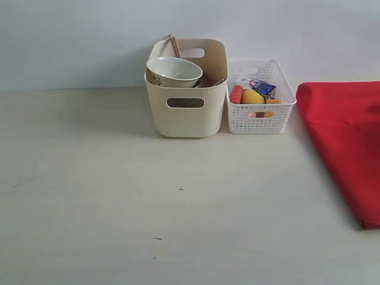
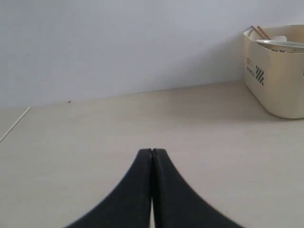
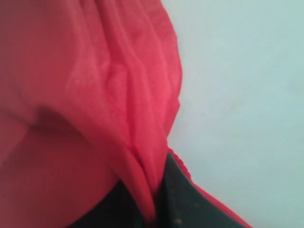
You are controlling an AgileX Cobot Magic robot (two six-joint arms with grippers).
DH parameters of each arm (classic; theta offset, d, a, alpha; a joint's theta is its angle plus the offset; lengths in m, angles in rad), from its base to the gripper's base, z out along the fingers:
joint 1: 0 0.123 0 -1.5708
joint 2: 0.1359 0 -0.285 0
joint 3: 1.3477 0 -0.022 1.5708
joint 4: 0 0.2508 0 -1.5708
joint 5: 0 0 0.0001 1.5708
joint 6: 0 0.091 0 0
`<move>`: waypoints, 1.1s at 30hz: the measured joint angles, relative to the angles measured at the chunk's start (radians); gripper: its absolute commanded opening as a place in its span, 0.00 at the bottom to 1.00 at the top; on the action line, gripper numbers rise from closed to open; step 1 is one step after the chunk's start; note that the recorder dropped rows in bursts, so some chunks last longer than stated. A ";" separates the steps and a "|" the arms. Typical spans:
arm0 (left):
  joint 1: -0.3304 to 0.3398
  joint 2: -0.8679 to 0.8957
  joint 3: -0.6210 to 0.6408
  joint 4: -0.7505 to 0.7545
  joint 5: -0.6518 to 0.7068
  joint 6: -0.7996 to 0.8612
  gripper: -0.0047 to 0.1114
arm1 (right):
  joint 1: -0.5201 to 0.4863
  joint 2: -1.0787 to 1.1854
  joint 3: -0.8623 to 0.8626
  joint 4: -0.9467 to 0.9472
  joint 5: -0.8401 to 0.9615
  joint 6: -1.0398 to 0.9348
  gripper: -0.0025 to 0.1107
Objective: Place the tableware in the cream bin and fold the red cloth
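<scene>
Pinching a gathered ridge of the red cloth (image 1: 347, 142) is the right gripper (image 3: 151, 209), and we can see its dark jaws clamped tight on the fabric in the right wrist view, folds bunching away from them. Over on the left, the left gripper (image 2: 152, 153) is clenched on nothing, jaws pressed together above bare table (image 1: 119, 196), with the cream bin (image 1: 187, 119) well off toward the far right of it. We look at the bin and there is the white bowl (image 1: 174, 71) perched in its top with the chopsticks (image 1: 174, 44) poking up behind, so we judge the tableware part done and the folding in hand. Now the relation that matters: the cloth lies at the right edge of the scene, just right of the white basket (image 1: 261, 122), so the right arm is the nearer one and is the one holding it. Neither arm shows in the exterior view, so we cannot say just where along the cloth the pinch sits. Its long axis runs far to near, its left border slanting rightward as it comes near, and part of it runs out of frame on the right. We reckon the next move must carry the held edge along that axis, back toward the far end, with the left arm a long way off to help
</scene>
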 measured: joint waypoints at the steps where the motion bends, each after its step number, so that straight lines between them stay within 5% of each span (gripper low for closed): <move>1: 0.002 0.000 0.000 0.000 0.000 0.000 0.04 | 0.006 0.006 -0.008 0.014 -0.002 0.000 0.02; 22: 0.021 0.000 0.000 0.000 0.000 0.000 0.04 | 0.103 0.066 -0.056 0.240 -0.174 -0.061 0.03; 28: 0.021 0.000 0.000 0.000 0.000 0.000 0.04 | 0.103 0.106 -0.120 0.262 -0.163 -0.090 0.22; 33: 0.028 0.000 0.000 0.002 0.000 0.000 0.04 | 0.103 0.111 -0.140 0.268 -0.165 -0.146 0.51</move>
